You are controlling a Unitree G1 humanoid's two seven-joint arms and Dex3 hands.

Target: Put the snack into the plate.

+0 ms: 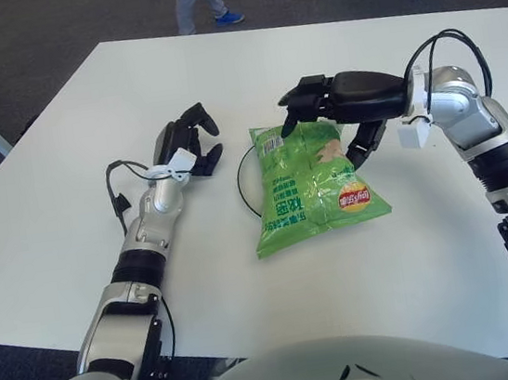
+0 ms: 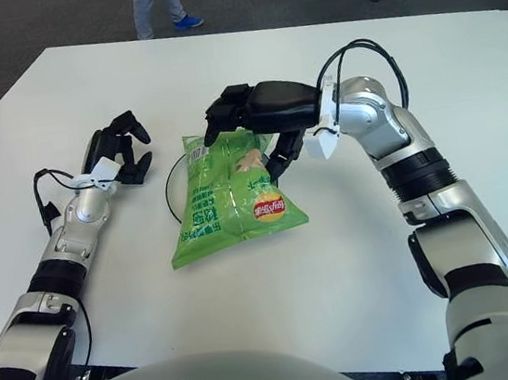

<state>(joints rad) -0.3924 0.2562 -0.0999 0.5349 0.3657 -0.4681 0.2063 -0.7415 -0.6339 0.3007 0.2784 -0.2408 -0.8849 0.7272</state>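
A green snack bag [image 1: 310,187] lies flat across a white plate whose thin dark rim [image 1: 241,187] shows as an arc at the bag's left side. The rest of the plate is hidden under the bag. My right hand [image 1: 322,134] is over the bag's far end, fingers spread above its top edge and thumb by its right side, not closed on it. My left hand [image 1: 187,144] shows to the left of the plate, fingers relaxed and empty.
The white table [image 1: 69,205] stretches wide on all sides. Its left edge runs diagonally at the far left. People's legs [image 1: 201,0] stand on the dark floor beyond the far edge.
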